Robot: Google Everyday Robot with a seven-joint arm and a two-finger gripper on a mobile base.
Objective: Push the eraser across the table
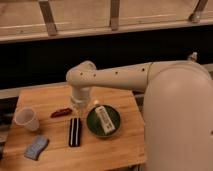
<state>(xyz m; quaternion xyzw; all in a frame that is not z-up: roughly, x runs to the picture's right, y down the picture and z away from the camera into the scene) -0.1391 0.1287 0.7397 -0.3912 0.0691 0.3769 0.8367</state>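
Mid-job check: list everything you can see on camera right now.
table: one, light wood, under everything
eraser: one, black with pale stripe, table centre, left of the bowl
bowl: one, green, right of the eraser
box: one, white, labelled, lying in the bowl
cup: one, pale, left edge
small item: one, dark red, beyond the eraser
pad: one, blue-grey, front-left corner
arm: one, cream, reaching in from the right
end effector: one, pale, hanging by the eraser's far end
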